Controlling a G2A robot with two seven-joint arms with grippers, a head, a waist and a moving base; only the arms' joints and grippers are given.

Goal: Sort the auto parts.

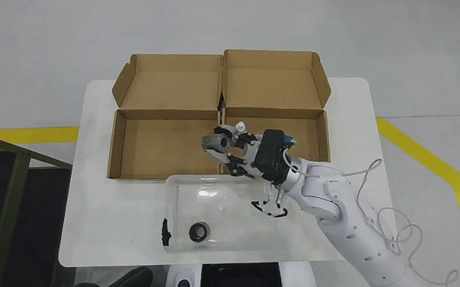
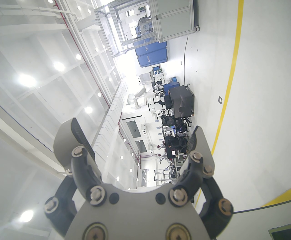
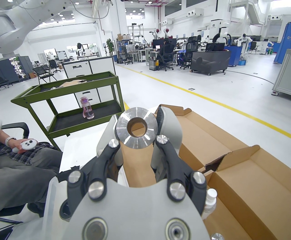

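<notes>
My right gripper (image 3: 137, 123) is clamped on a silver metal ring (image 3: 122, 134), the bored face turned back toward my wrist. Beneath the ring lies the floor of an open cardboard box (image 1: 150, 150), just beside the wall it shares with a second cardboard box (image 1: 306, 137); behind the hand, under my wrist, sits a clear bin (image 1: 217, 201) holding a black ring (image 1: 198, 233) well apart from the hand. My left gripper (image 2: 136, 127) stands spread wide, gripping nothing.

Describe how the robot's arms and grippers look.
The right arm is glossy white, rounded, with a thin white cable looping beside it. The left gripper and right gripper match: grey metal plates, black linkages with silver screws, ribbed black pads.
</notes>
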